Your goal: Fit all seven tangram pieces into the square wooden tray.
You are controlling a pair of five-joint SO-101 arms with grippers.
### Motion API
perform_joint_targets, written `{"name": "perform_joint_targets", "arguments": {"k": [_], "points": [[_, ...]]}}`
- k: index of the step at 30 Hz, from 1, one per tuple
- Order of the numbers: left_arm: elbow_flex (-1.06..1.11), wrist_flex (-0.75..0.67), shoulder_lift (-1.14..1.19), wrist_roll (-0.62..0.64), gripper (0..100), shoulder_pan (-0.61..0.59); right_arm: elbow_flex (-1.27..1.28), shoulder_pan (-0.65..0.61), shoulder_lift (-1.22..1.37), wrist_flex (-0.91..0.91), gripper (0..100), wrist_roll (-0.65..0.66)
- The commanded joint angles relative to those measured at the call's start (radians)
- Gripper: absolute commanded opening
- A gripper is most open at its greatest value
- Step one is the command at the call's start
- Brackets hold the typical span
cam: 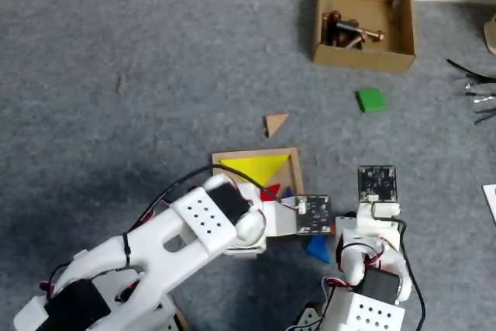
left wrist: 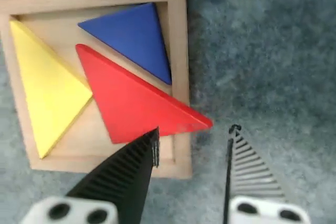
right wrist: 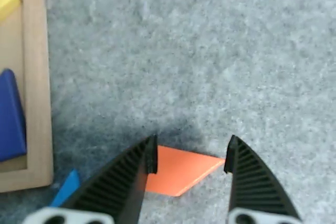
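The square wooden tray point(left wrist: 178, 40) holds a yellow triangle point(left wrist: 44, 87), a dark blue triangle point(left wrist: 134, 32) and a red triangle point(left wrist: 134, 103). One corner of the red triangle lies over the tray's rim. My left gripper point(left wrist: 191, 140) hangs open over that corner, holding nothing. My right gripper point(right wrist: 190, 156) is open above an orange parallelogram point(right wrist: 181, 170) on the carpet, beside the tray's edge point(right wrist: 39, 77). A light blue piece point(cam: 318, 247) lies on the carpet between the two arms. Farther off lie a tan triangle point(cam: 275, 122) and a green square point(cam: 370, 100).
A cardboard box point(cam: 364, 56) with metal parts stands at the back right. Cables point(cam: 473, 87) lie at the right edge. The grey carpet to the left and behind the tray point(cam: 293, 162) is open floor.
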Motion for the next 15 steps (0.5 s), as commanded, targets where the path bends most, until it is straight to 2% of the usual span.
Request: {"name": "perform_joint_targets", "arguments": {"k": [1,15], "points": [[0.019,-0.068,-0.004,-0.037,20,0.054,0.079,0.013,-0.019,-0.03,20.3,0.002],[0.116,-0.238,0.002,-0.049,20,0.005,0.079,0.013,-0.019,-0.03,20.3,0.002]]}}
